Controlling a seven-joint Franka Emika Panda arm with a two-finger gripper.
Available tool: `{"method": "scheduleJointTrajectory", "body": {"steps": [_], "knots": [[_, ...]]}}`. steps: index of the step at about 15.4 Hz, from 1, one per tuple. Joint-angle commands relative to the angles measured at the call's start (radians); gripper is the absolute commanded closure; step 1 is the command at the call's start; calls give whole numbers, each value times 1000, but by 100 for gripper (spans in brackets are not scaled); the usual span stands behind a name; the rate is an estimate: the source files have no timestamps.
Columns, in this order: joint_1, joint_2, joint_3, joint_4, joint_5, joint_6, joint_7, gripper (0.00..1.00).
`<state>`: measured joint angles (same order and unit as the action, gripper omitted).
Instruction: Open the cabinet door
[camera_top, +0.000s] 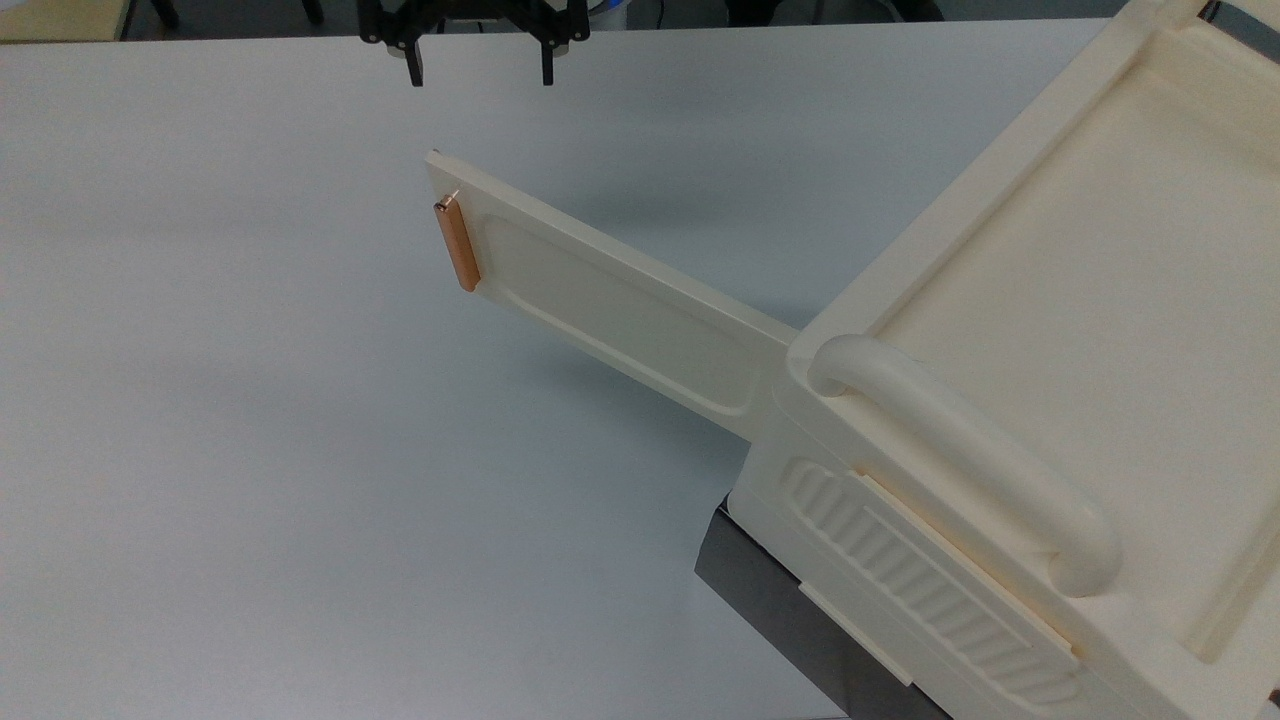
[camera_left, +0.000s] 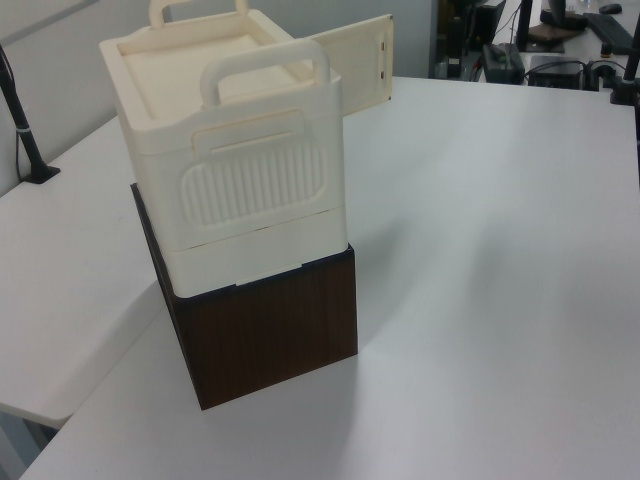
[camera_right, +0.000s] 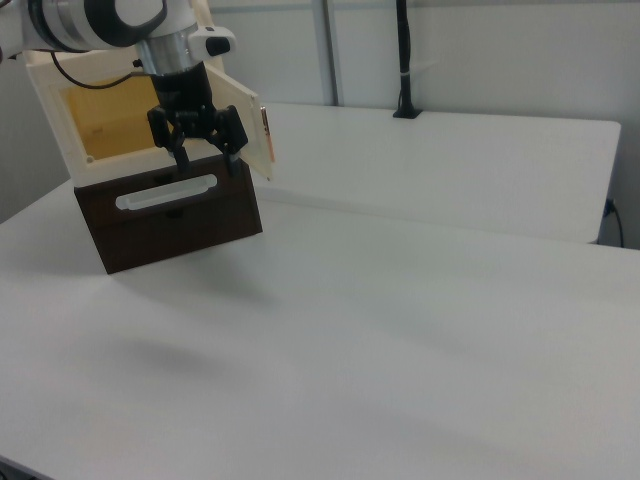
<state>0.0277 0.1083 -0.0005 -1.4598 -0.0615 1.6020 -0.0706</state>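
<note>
The cream cabinet (camera_top: 1060, 330) sits on a dark brown box (camera_left: 270, 335). Its cabinet door (camera_top: 620, 300) stands swung wide open, sticking out over the table towards the top view's left. A copper-orange bar handle (camera_top: 457, 245) runs along the door's free edge. My gripper (camera_top: 480, 72) hangs open at the top view's upper edge, beyond the door's free end and apart from it, with nothing between its fingers. In the right view the gripper (camera_right: 206, 156) hovers in front of the open door (camera_right: 238, 120), near the handle (camera_right: 266, 135).
The white table (camera_top: 250, 450) spreads wide to the top view's left and front. A thick tubular carry handle (camera_top: 960, 460) crowns the cabinet. The right view shows the cabinet's yellow inside (camera_right: 105, 120). A black pole (camera_right: 403, 60) stands at the table's far edge.
</note>
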Motion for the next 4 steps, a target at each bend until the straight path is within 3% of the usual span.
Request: {"method": "scheduleJointTrajectory", "body": {"steps": [1,4], "knots": [[0,-29,4,-28,-14,-25,48,0],[1,-29,4,-28,-15,-37,48,0]]}}
